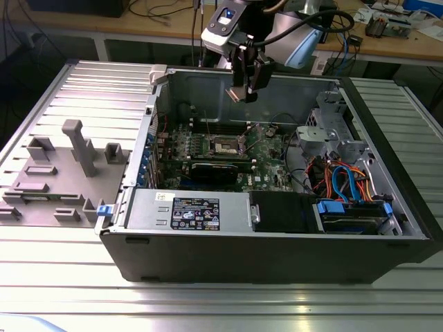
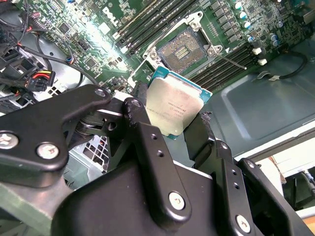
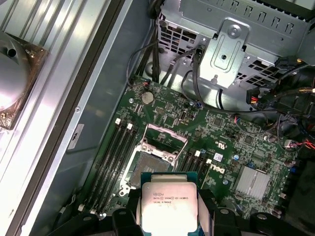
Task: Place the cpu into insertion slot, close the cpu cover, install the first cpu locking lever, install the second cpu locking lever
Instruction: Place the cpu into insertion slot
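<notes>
Up above the bare socket [image 3: 150, 169], not touching it | cpu [image 3: 169, 196] hanging, silvery top showing, pinched at two opposite edges | claw [image 3: 169, 212] clenched on the cpu, so yeah, it's got it | cpu cover [image 3: 167, 135] flipped up open | motherboard [image 1: 266, 155] lying inside the opened tower case [image 1: 242, 256] | case sits on the ribbed bench [image 1: 208, 304]

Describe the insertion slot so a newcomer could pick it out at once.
Inside the open computer case, find the green motherboard. Near its middle lies the insertion slot, below the cpu in the end effector: the only silver-framed square, flanked by long memory slots.
</notes>
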Controlling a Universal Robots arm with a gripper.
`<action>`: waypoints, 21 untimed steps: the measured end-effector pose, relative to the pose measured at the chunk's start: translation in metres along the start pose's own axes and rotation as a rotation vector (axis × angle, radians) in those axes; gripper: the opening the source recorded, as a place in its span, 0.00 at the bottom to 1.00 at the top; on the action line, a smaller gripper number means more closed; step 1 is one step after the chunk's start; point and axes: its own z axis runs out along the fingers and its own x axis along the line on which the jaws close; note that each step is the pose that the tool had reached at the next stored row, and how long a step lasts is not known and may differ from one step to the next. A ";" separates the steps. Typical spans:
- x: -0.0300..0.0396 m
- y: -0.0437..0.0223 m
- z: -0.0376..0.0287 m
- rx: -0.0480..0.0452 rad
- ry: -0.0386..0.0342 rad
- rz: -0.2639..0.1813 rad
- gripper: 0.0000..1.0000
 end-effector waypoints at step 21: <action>0.0000 0.0000 0.0000 0.0003 -0.0058 0.091 0.54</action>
